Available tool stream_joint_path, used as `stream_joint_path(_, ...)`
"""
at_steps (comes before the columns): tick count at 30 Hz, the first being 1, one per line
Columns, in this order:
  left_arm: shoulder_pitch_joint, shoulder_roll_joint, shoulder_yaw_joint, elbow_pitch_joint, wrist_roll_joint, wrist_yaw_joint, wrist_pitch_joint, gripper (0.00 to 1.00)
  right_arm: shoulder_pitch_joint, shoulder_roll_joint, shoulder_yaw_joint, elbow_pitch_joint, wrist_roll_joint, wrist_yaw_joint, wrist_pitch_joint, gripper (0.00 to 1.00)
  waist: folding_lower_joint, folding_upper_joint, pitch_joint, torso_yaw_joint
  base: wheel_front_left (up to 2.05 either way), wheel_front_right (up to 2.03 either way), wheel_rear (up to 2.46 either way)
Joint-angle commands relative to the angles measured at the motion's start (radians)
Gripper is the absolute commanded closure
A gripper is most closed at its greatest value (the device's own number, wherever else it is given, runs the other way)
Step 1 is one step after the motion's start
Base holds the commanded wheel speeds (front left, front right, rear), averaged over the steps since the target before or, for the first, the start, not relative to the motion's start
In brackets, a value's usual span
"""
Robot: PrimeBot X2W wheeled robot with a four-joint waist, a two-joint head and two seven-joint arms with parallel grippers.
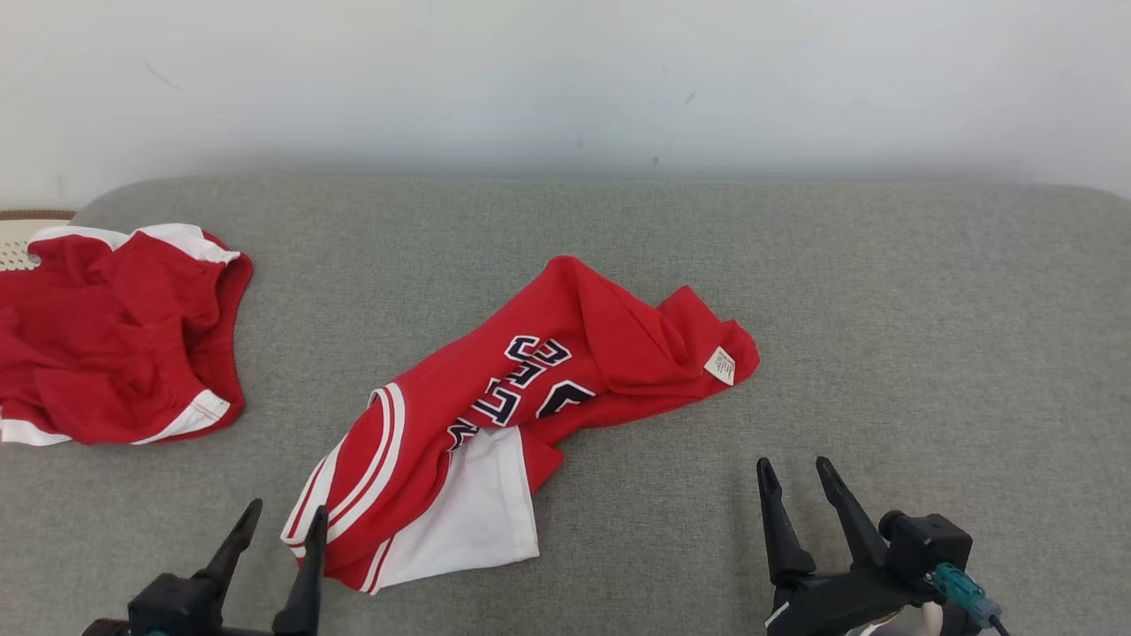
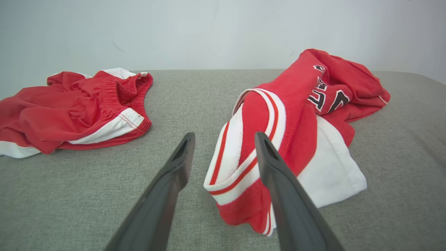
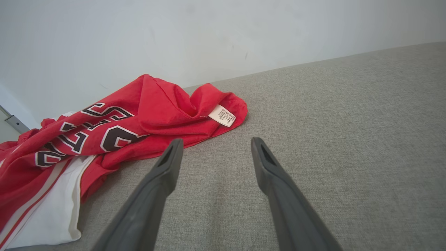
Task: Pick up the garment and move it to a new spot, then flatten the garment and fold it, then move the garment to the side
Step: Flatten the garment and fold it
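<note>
Left gripper (image 1: 287, 509): dark tapered fingers spread wide, nothing clamped. Inner finger is right at the jersey's striped hem (image 2: 244, 146); can't tell if it touches.

Right gripper (image 1: 793, 463): fingers wide apart, empty, over bare grey cushion (image 1: 839, 291), well clear of the cloth.

Jersey (image 1: 495, 397): crumpled, lies diagonally mid-cushion, between the two grippers and closer to the left one. Thin, matte red knit with soft folds. The near end has a red-and-white ribbed band and a flat white panel (image 1: 482, 512). Dark, white-outlined lettering (image 1: 530, 375) sits mid-body and is partly folded under. The far end is bunched, with a white care label (image 1: 720, 364) turned outward.

Views:
- Right wrist view shows the label print lines, but too small to read.
- Left wrist view shows the hem standing up in a hump; head view flattens it.

Second red garment (image 1: 115, 336): white trim and a gathered elastic edge, heaped at the far left, apart from the jersey.

Cushion: coarse grey weave, rounded back edge. Pale scuffed wall (image 1: 565, 79) behind.
</note>
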Motion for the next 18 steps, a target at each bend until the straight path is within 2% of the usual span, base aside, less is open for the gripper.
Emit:
stream_joint_path(1, 0.023, -0.002, 0.004, -0.003, 0.012, 0.009, -0.010, 0.00, 0.001, -0.001, -0.002, -0.002, -0.006, 0.001, 0.001, 0.00, 0.0000, 0.0000, 0.003, 0.002, 0.00, 0.00, 0.00)
stream_joint_path(6, 0.032, -0.043, -0.021, -0.065, 0.068, 0.017, -0.027, 0.00, 0.008, -0.002, -0.015, -0.006, -0.009, 0.001, 0.000, 0.00, 0.0000, 0.0000, 0.012, 0.016, 0.00, 0.00, 0.00)
stream_joint_path(10, 0.011, -0.078, -0.074, -0.068, 0.088, -0.024, -0.029, 0.00, 0.001, -0.001, -0.011, -0.007, -0.008, 0.001, 0.006, 0.00, 0.0000, 0.0000, 0.014, 0.017, 0.00, 0.00, 0.00)
stream_joint_path(18, -0.052, -0.140, -0.164, 0.069, 0.102, -0.099, -0.027, 0.00, -0.027, -0.002, 0.009, -0.003, -0.001, 0.001, 0.006, 0.00, 0.0000, 0.0000, 0.029, -0.035, 0.00, 0.00, 0.00)
